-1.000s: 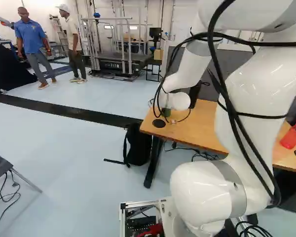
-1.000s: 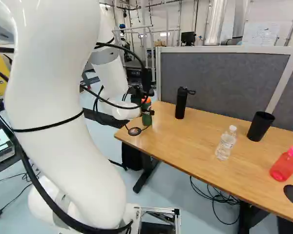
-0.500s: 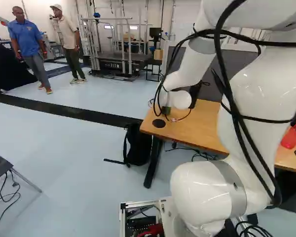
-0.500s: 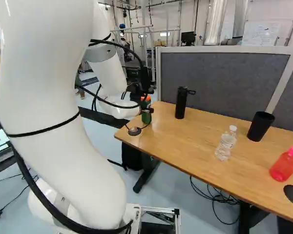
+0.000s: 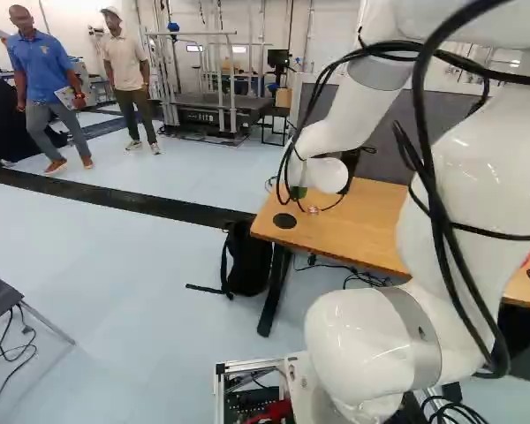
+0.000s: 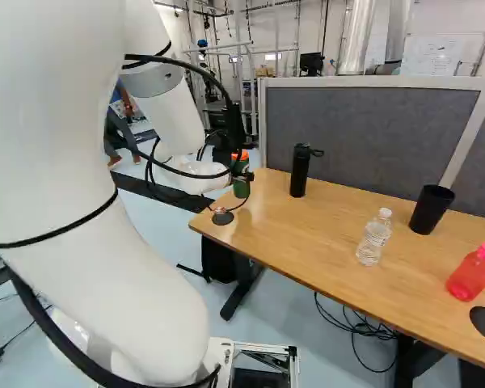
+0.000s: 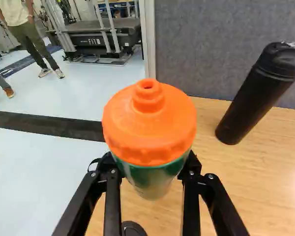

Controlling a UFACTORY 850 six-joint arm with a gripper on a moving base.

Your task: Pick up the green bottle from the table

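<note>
My gripper (image 6: 242, 171) is over the far left corner of the wooden table (image 6: 307, 242) in the right base view. In it the green bottle (image 6: 241, 187) with an orange lid stands roughly upright. From the wrist view, my gripper (image 7: 152, 172) is shut on the bottle (image 7: 148, 123), one finger on each side just below the lid; the lid hides part of the pads. The bottle's base appears slightly above the tabletop. In the left base view my arm's white wrist hides most of the gripper, and a bit of green (image 5: 299, 192) shows beneath it.
A black bottle (image 6: 300, 171) stands near the grey partition (image 6: 364, 133). Farther along the table are a clear bottle (image 6: 374, 236), a black cup (image 6: 431, 209) and a red bottle (image 6: 474, 272). A backpack (image 5: 248, 259) leans by the table leg.
The arm has shifted up and a little to the left in the right base view, and the bottle has risen slightly with the gripper. The base has not moved.
</note>
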